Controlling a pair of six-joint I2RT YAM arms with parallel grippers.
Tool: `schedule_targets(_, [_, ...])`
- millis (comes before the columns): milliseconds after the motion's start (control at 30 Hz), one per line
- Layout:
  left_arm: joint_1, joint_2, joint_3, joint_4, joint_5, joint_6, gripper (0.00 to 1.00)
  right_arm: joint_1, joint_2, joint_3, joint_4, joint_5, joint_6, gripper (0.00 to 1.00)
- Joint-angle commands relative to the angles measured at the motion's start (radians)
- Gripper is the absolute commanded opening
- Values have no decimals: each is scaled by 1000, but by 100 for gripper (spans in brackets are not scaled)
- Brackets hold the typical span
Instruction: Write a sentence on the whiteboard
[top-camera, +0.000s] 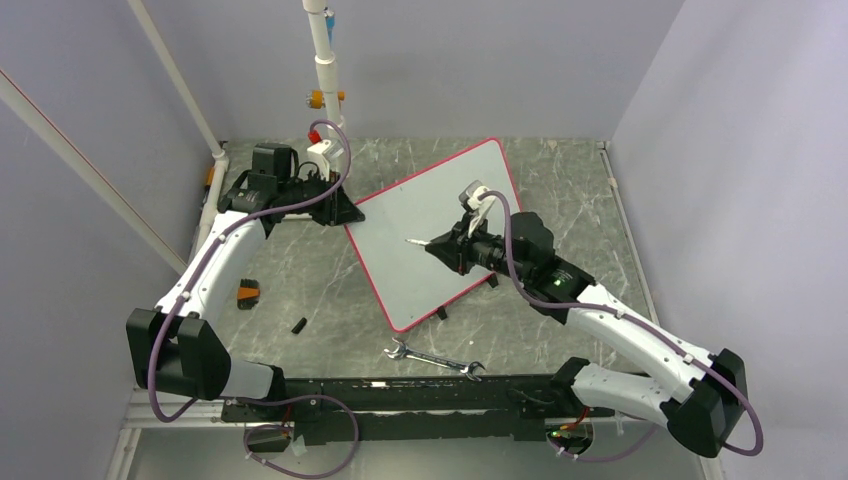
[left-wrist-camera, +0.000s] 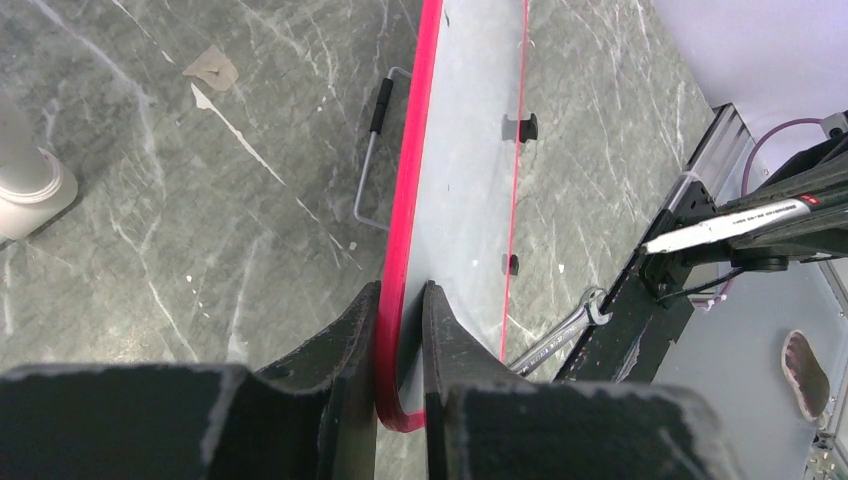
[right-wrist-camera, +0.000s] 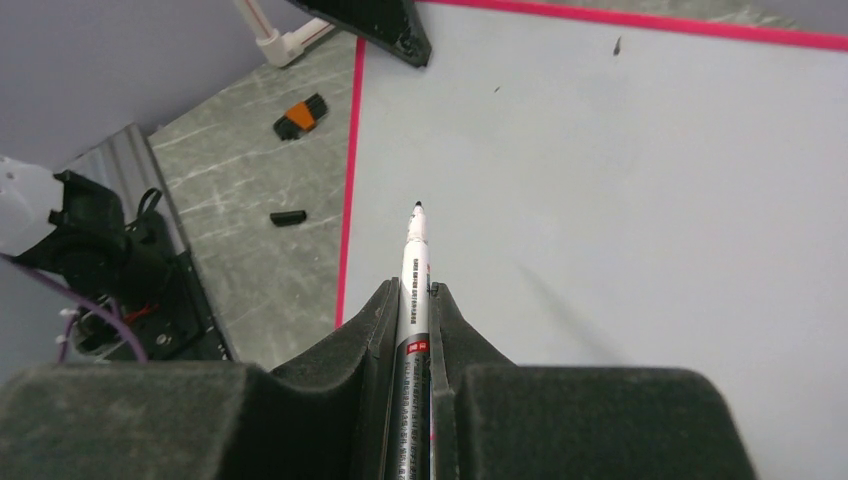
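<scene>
L gripper is pinched almost fully closed on the red rim at the far-left corner of the whiteboard; the L wrist view shows one finger on each face of the rim, right at the rounded corner. My read: this is an anchor so the board can't skate or swivel under pen pressure. The board lies skewed across mid-table, long axis running far-right to near-left, small black feet showing along its near-right edge, and it looks tipped up rather than flat. R gripper is closed on a marker gripped partway down the barrel, so a good length sticks out past the fingers, cap off, black tip aimed at the board's left-centre. In the R wrist view the tip sits over bare white, inboard of the left rim. Can't tell if it touches; no ink at the tip. No sentence on the board yet, only a couple of tiny dark specks near the far edge, so I judge the task at the start: pen poised for stroke 1. A start on the left side leaves room to run rightward. A wrench lies near the arm bases, a small black piece and an orange-black item near-left, the wrench right by the board's near corner, the other two well apart from the board. Risk as I see it: the long unsupported barrel may flex or slip in the fingers when pressed.
</scene>
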Motion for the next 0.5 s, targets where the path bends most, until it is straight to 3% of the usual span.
schedule_targets(0, [0, -7, 0, 19, -140, 92, 0, 29, 3, 45, 104, 112, -79, 0])
schedule_targets(467, [0, -2, 2, 11, -153, 103, 0, 106, 47, 19, 198, 172, -159, 0])
